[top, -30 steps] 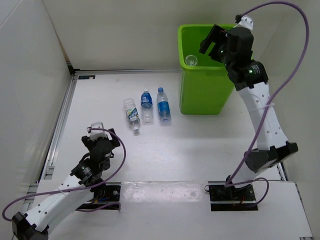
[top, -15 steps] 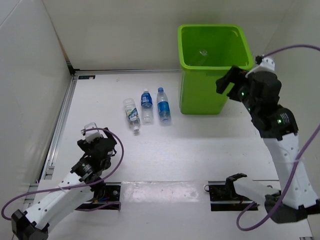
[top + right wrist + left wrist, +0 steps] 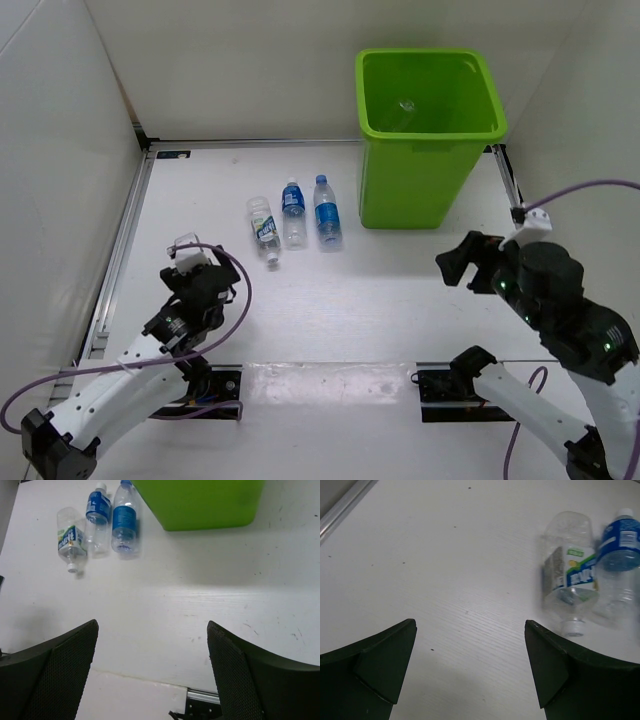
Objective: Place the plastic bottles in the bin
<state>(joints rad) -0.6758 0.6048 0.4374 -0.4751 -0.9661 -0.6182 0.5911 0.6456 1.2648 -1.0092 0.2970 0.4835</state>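
Left gripper [image 3: 470, 672] hangs low over the matte white tabletop [image 3: 330, 310], its dark wedge-shaped fingers spread wide and holding nothing. Ahead of it three clear, thin-walled plastic bottles lie side by side: the white-green labelled bottle [image 3: 263, 231], white cap toward the arms, then a blue-labelled bottle [image 3: 293, 212] and a second blue-labelled bottle [image 3: 327, 212]. Just right of them stands the glossy lime-green bin [image 3: 410, 190], tapered and thick-rimmed, with a faint clear bottle [image 3: 405, 103] on its floor. Right gripper [image 3: 152, 665] hovers in front of the bin, apart from it, fingers wide and empty.
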